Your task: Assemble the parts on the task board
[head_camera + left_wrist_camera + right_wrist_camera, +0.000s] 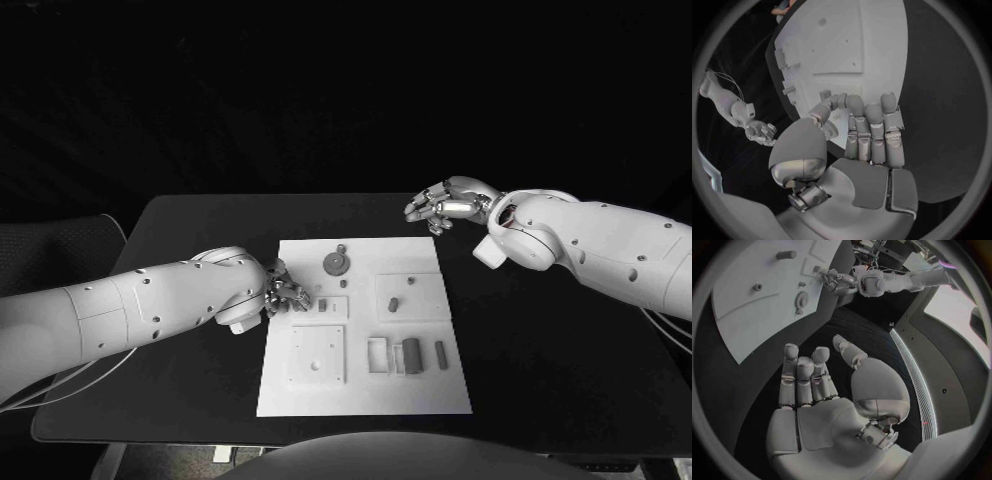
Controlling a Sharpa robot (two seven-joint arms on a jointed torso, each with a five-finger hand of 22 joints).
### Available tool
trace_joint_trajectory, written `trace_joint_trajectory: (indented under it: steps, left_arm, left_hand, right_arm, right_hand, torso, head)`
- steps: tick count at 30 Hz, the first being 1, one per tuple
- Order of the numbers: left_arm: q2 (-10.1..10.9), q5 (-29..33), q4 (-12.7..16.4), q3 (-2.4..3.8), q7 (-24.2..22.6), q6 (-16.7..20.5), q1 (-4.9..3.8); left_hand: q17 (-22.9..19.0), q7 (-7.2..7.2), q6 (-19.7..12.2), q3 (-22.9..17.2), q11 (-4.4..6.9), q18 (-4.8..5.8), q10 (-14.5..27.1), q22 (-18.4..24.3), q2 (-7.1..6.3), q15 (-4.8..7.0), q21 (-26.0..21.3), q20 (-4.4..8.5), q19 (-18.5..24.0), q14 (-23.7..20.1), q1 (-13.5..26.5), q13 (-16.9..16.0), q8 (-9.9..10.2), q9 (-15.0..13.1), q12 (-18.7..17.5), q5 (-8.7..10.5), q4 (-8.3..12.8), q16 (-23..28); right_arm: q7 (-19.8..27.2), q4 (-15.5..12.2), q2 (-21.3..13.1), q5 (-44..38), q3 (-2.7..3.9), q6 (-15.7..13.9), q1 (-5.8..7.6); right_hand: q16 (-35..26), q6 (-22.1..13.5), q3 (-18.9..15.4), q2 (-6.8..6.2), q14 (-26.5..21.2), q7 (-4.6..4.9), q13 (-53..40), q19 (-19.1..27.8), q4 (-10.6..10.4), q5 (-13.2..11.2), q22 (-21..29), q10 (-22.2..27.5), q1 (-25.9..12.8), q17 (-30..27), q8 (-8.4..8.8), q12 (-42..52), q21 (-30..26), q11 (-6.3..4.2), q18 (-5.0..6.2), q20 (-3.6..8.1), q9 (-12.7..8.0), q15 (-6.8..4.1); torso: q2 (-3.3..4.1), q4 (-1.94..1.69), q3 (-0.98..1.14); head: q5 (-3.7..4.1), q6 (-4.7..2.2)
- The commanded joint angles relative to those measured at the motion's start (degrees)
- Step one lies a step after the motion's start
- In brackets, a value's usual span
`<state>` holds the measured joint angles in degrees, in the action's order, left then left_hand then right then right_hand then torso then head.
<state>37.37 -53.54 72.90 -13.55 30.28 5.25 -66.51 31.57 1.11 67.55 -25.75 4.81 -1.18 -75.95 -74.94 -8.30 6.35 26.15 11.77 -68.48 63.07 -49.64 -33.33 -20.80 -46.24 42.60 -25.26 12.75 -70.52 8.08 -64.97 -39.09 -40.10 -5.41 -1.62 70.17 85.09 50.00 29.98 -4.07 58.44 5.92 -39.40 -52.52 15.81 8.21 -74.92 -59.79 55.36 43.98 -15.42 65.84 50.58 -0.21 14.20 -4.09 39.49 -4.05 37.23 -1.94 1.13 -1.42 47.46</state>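
On the black table [188, 230], the left hand [283, 293] pinches a small part [825, 95] at the task board's [361, 400] left edge, while the right hand [450, 203] hovers off its far right corner, fingers loosely curled, empty.

A white task board [361, 400] lay at the centre of the black table [562, 350], with bare table on both sides and along the far edge. The board's lower third held a square plate and an open box. Its middle held obstacles: a round geared part [336, 263] at the upper centre and upright blocks [410, 354] at the centre right. The left hand [284, 294] blocked the board's left edge. The right hand [444, 205] hung off the board's upper right corner, fingers apart.
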Motion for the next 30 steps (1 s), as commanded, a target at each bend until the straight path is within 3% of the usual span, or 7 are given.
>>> trace_joint_trajectory:
  steps: [1,6,10,11,12,22,30]
  left_arm:
    - [0.0,0.3,0.2,0.01,-0.4,-0.7,0.0]
    - [0.0,1.0,0.2,0.01,-0.5,-0.4,0.0]
    - [0.0,2.0,0.2,0.02,-0.5,0.3,0.0]
    - [0.0,2.1,0.1,0.02,-0.4,0.3,0.0]
    - [0.0,2.3,0.1,0.02,-0.4,0.2,0.0]
    - [-0.3,2.9,-0.3,0.02,0.0,-0.9,-0.01]
    - [-1.1,2.9,-1.2,0.02,1.0,-2.4,-0.05]
  left_hand:
    - [0.0,-0.17,0.4,0.0,0.15,-0.82,0.0,-1.1,0.49,0.14,0.2,0.21,-0.1,0.1,0.0,0.0,0.4,-0.1,0.2,-0.46,0.4,-0.3]
    - [0.0,-0.19,0.5,-0.2,0.16,-0.82,0.0,-1.1,1.11,0.13,0.3,0.21,-0.1,0.1,-0.1,0.0,0.4,-0.1,0.2,-1.74,0.9,-0.3]
    - [0.0,-0.22,0.5,-0.6,0.19,-0.83,-0.1,-1.1,2.48,0.14,0.4,0.22,-0.2,0.2,-0.8,0.0,0.4,-0.2,0.3,-2.62,2.0,-0.4]
    - [0.0,-0.24,0.6,-1.5,0.21,-0.81,-0.1,-1.0,2.49,0.15,0.4,0.2,-0.2,0.2,-1.2,0.0,0.4,-0.1,0.3,-1.47,1.8,-0.4]
    - [0.0,-0.27,0.7,-4.9,0.23,-0.79,-0.2,-0.9,1.61,0.15,0.3,0.16,-0.4,0.3,-2.1,0.0,0.5,-0.1,0.3,1.94,0.2,-0.3]
    - [0.1,-0.33,0.9,-8.0,0.29,-0.79,-0.4,-1.2,3.67,0.11,0.7,0.22,-0.6,0.5,-4.7,-0.1,0.3,-0.3,0.6,1.0,1.6,-0.5]
    - [0.1,-0.38,1.1,-8.4,0.34,-0.81,-0.6,-1.3,4.11,0.12,1.1,0.23,-0.7,0.7,-5.7,-0.1,0.2,-0.4,0.7,0.71,2.6,-0.7]
  right_arm:
    - [0.3,0.0,0.0,0.0,0.01,0.9,-0.04]
    - [0.3,0.0,0.1,0.0,0.01,0.9,-0.06]
    - [0.3,0.0,0.1,0.0,0.01,0.9,-0.06]
    - [0.3,0.0,0.1,0.0,0.01,0.9,-0.06]
    - [0.3,0.0,0.1,0.0,0.01,1.0,-0.06]
    - [0.3,0.0,0.1,0.0,0.01,0.9,-0.06]
    - [0.3,0.0,0.1,0.0,0.01,1.0,-0.06]
  right_hand:
    - [-0.3,2.7,0.0,0.03,-0.5,2.19,0.1,-0.4,-0.2,-0.1,-0.8,9.7,-0.4,-0.1,0.28,0.4,-0.2,2.16,0.8,-0.12,-0.1,0.06]
    - [-0.3,2.7,0.0,0.03,-0.5,2.19,0.1,-0.4,-0.2,-0.1,-0.9,9.7,-0.4,-0.1,0.29,0.4,-0.2,2.16,0.8,-0.12,-0.1,0.07]
    - [-0.3,2.7,0.0,0.03,-0.5,2.19,0.1,-0.4,-0.2,-0.1,-0.9,9.7,-0.4,-0.1,0.29,0.4,-0.2,2.16,0.8,-0.12,-0.1,0.07]
    - [-0.3,2.7,0.0,0.03,-0.5,2.19,0.1,-0.4,-0.2,-0.1,-0.9,9.7,-0.4,-0.1,0.29,0.4,-0.2,2.16,0.8,-0.12,-0.1,0.07]
    - [-0.3,2.7,0.0,0.03,-0.5,2.19,0.1,-0.4,-0.2,-0.1,-0.9,9.7,-0.4,-0.1,0.29,0.4,-0.2,2.16,0.8,-0.12,-0.1,0.07]
    - [-0.3,2.7,0.0,0.04,-0.5,2.19,0.1,-0.4,-0.2,-0.1,-0.9,9.7,-0.4,-0.1,0.29,0.4,-0.2,2.17,0.8,-0.12,-0.1,0.07]
    - [-0.3,2.7,0.0,0.05,-0.5,2.19,0.1,-0.4,-0.2,-0.1,-0.9,9.7,-0.4,-0.1,0.3,0.4,-0.2,2.17,0.8,-0.12,-0.1,0.07]
  torso:
    - [0.0,-0.01,-0.01]
    - [0.01,-0.02,0.01]
    - [0.01,0.03,0.04]
    - [0.01,0.03,0.04]
    - [0.01,0.03,0.04]
    - [0.01,0.04,0.07]
    - [0.03,0.06,0.06]
  head:
    - [-0.01,0.02]
    - [-0.06,0.05]
    - [-0.09,0.01]
    - [-0.09,0.01]
    - [-0.09,0.01]
    - [-0.15,-0.03]
    - [-0.18,-0.02]
